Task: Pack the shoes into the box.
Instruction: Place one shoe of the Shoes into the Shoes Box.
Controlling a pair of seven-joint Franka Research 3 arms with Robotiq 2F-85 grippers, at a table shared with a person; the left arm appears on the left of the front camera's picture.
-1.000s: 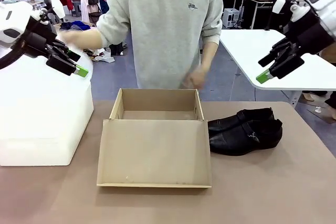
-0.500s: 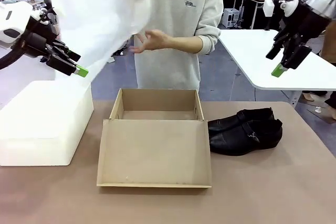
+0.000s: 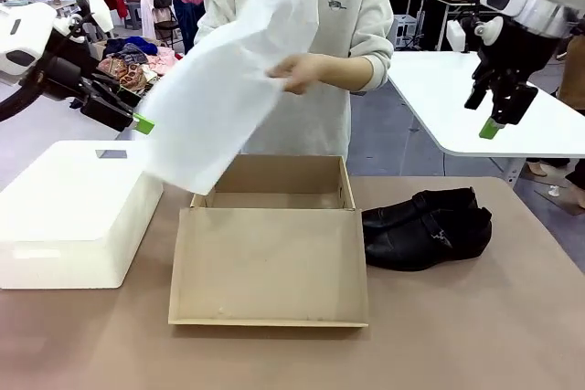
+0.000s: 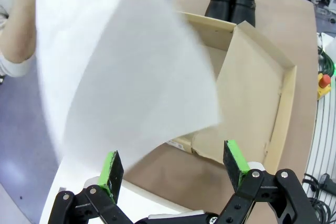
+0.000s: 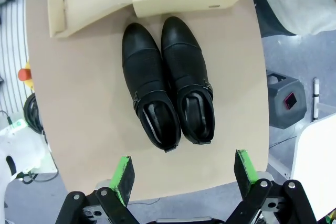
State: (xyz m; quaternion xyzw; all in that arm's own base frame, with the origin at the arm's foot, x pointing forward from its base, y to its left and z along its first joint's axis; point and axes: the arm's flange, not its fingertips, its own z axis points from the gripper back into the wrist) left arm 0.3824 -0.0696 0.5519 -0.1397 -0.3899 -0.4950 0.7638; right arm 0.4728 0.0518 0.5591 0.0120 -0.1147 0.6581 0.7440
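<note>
Black shoes [image 3: 427, 228] sit near the table's [image 3: 512, 335] right edge beside the box [image 3: 270, 262]. The left gripper [image 4: 173, 163] and right gripper [image 5: 184, 174] gape empty. A white sheet [image 3: 219, 107], probably tissue, hangs above.

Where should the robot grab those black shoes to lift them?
Probably across the strapped middle of the shoes, pinching both together, with the right gripper coming straight down from above. They stand upright, side by side and touching, toes toward the box, with bare table along both outer sides.

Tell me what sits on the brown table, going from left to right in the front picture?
White rounded plastic box → open tan cardboard shoebox → pair of black glossy leather dress shoes.
</note>
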